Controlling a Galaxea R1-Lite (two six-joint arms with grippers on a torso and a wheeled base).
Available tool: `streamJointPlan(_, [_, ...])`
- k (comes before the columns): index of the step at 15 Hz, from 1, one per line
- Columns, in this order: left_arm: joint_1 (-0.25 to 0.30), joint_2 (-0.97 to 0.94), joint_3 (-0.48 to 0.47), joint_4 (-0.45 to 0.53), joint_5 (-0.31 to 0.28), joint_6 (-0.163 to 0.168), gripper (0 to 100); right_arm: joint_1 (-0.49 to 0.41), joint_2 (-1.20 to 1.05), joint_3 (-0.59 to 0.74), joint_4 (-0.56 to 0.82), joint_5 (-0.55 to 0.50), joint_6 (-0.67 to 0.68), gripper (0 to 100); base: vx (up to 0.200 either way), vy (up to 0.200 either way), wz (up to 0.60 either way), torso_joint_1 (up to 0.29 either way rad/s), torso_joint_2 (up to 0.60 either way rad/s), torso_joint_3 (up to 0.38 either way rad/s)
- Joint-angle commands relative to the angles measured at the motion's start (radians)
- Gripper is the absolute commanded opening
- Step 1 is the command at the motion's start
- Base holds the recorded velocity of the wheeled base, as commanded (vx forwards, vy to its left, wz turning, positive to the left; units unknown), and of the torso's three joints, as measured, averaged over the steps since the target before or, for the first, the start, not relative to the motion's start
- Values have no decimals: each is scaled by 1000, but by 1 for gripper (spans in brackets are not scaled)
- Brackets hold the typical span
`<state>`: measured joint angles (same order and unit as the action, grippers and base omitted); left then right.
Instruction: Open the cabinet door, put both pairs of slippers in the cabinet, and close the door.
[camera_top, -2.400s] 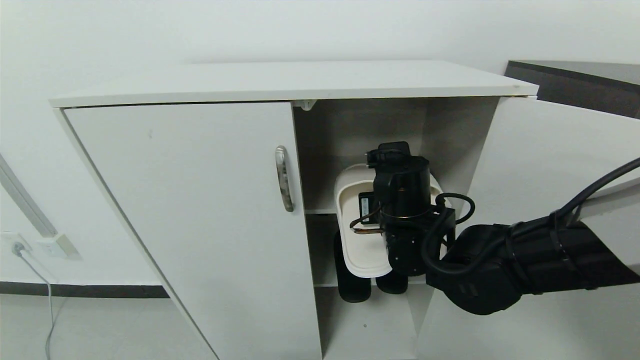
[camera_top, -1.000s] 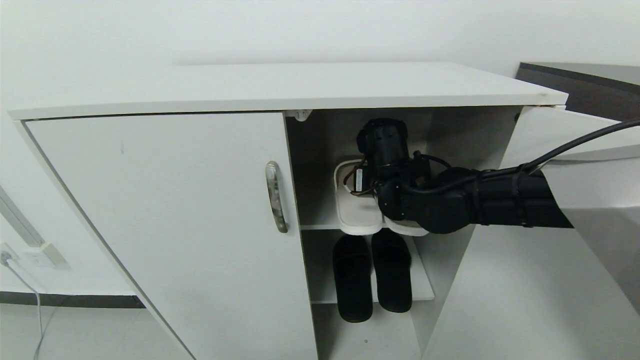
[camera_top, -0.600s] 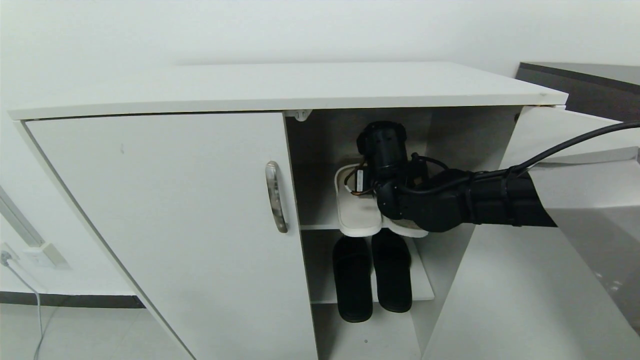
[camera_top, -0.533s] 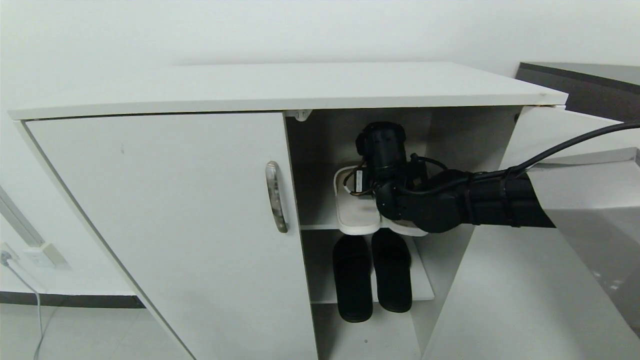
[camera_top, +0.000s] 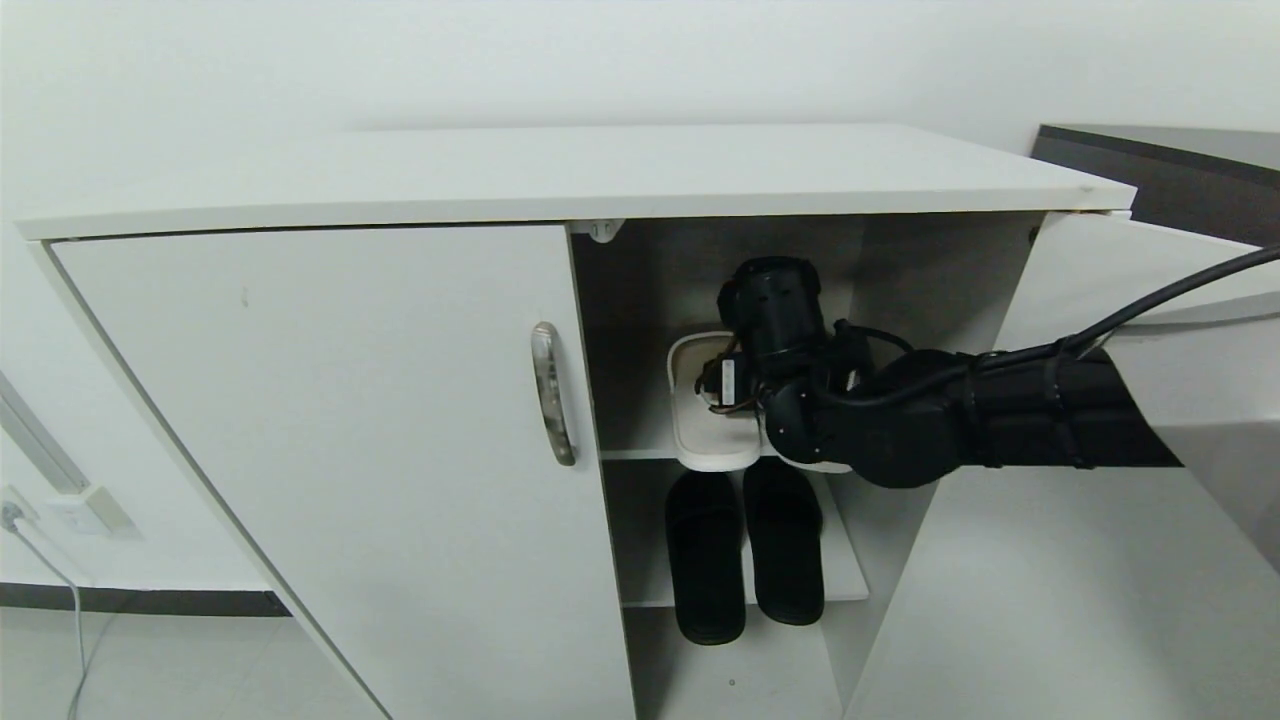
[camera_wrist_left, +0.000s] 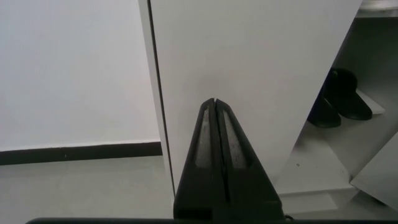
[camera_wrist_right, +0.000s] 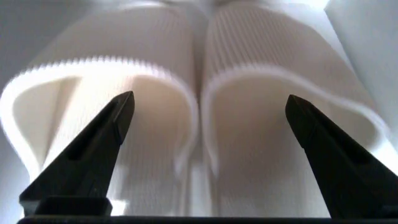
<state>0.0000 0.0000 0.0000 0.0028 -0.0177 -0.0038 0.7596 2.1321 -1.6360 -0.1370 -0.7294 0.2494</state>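
Note:
The white cabinet (camera_top: 600, 165) has its right door (camera_top: 1050, 560) swung open and its left door (camera_top: 330, 450) closed. A pair of white slippers (camera_top: 705, 440) lies on the upper shelf, heels at the shelf's front edge. A black pair (camera_top: 745, 550) lies on the shelf below. My right arm (camera_top: 900, 420) reaches into the upper compartment over the white pair. My right gripper (camera_wrist_right: 208, 99) is open, its fingers wide apart just behind the white slippers' straps (camera_wrist_right: 199, 124). My left gripper (camera_wrist_left: 214, 102) is shut and empty, low in front of the closed left door, with the black slippers (camera_wrist_left: 339, 102) off to one side.
The left door carries a metal handle (camera_top: 548, 392). The cabinet's bottom compartment (camera_top: 730, 680) has nothing in it. A wall socket with a cable (camera_top: 75, 505) sits low on the wall at the left. A dark desk top (camera_top: 1160, 170) stands behind the open door.
The white slippers went from hanging in front of the cabinet to lying on the upper shelf. Over the last half second my right arm drew back and down slightly. The head camera shifted earlier.

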Motion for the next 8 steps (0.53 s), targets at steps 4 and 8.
streamJointPlan(4, [0,2,0,0,-1,-1,0,80,-216,252,-42,1,5,100,0,0,0,0,0,0])
streamJointPlan(8, [0,0,0,0,-1,-1,0,121,-290,452,-167,11,33,100,0,0,0,0,0,0])
